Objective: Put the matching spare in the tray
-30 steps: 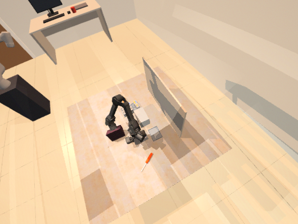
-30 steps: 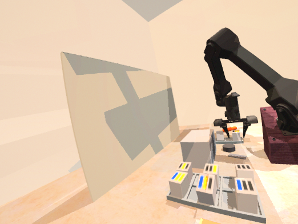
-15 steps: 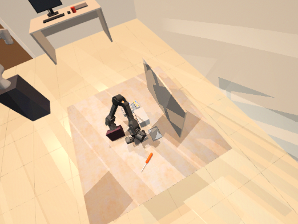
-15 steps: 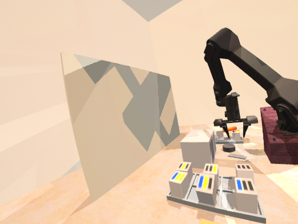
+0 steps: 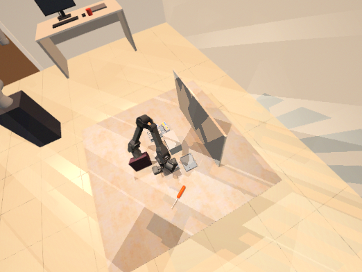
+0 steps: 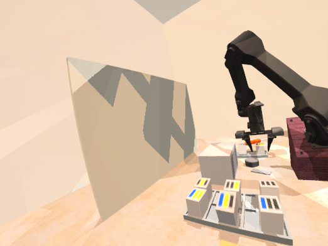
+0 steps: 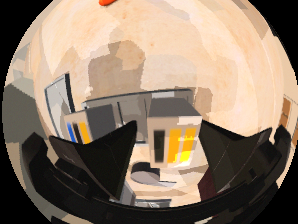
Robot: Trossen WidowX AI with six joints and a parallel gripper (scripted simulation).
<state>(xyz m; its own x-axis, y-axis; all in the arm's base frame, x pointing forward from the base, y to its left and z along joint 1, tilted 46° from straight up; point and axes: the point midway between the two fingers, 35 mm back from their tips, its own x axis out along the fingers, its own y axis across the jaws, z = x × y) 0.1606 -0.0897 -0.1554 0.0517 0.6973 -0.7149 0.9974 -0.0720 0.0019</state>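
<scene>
My gripper (image 6: 260, 150) (image 7: 166, 124) is open, its fingers pointing down on either side of a spare (image 6: 260, 149) (image 7: 174, 145) with one dark and two yellow stripes. No grip on it shows. The spare stands in a small grey rack (image 6: 251, 155). Another spare (image 6: 242, 148) (image 7: 77, 131), striped blue, dark and yellow, stands at the rack's other end. A flat grey square tray (image 5: 188, 162) (image 7: 57, 97) lies beside this rack with nothing seen on it. Several striped spares stand in a larger rack (image 6: 239, 230). I cannot make out the mounted unit's code.
A grey box (image 5: 173, 143) (image 6: 215, 164) stands between the two racks. A tall upright panel (image 5: 199, 121) (image 6: 110, 141) stands beside it. A dark round puck (image 6: 252, 162) (image 7: 145, 173) and a thin plate (image 6: 261, 172) lie near the gripper. An orange screwdriver (image 5: 181, 191) lies beyond the small rack.
</scene>
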